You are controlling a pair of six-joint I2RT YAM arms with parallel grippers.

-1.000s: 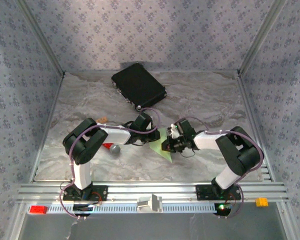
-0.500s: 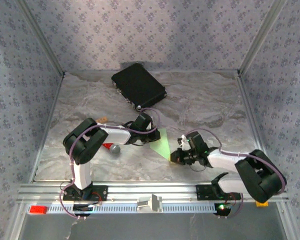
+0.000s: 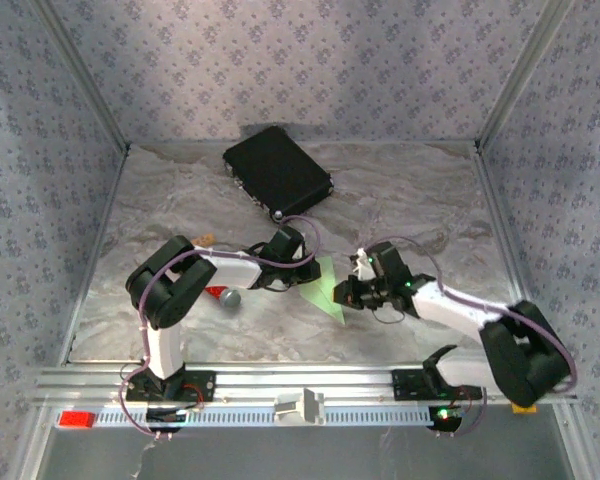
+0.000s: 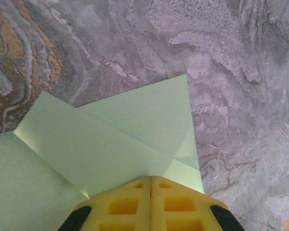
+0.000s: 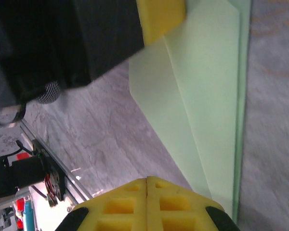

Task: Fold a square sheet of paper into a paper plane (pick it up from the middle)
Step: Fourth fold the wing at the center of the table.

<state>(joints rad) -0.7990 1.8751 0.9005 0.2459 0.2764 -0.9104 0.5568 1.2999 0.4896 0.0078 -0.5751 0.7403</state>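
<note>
Both claws are fully closed, and as far as I can tell neither has anything pinched between its yellow fingers; they're being used as blunt pressers rather than grabbers. The square sheet of paper point(image 3: 325, 292) lies flat on the marble bench point(image 3: 400, 200) roughly in the middle, right between the two arms. It's no longer a plain square: from the left wrist cam you can see flaps folded over each other into a point, with a crease running under the fingertips. The left claw point(image 3: 302, 277) comes in from the left with its shut tip down on the paper by that fold, and my guess is it's there to pin the sheet so it can't skate around on the smooth surface. The right claw point(image 3: 343, 294) sits at the paper's right side, tip just at or over the long layered edge; I can't say for sure that it's touching. I read this as the crease-flattening step: one arm anchors, the other rubs the fold down. The plane looks maybe partway done, with a narrow dart shape already. The black case point(image 3: 277, 170) is well apart at the back and the red-handled tool point(image 3: 223, 296) lies beside the left arm, neither one in play. The main risk I see is thin paper shifting or buckling if the push goes sideways.
</note>
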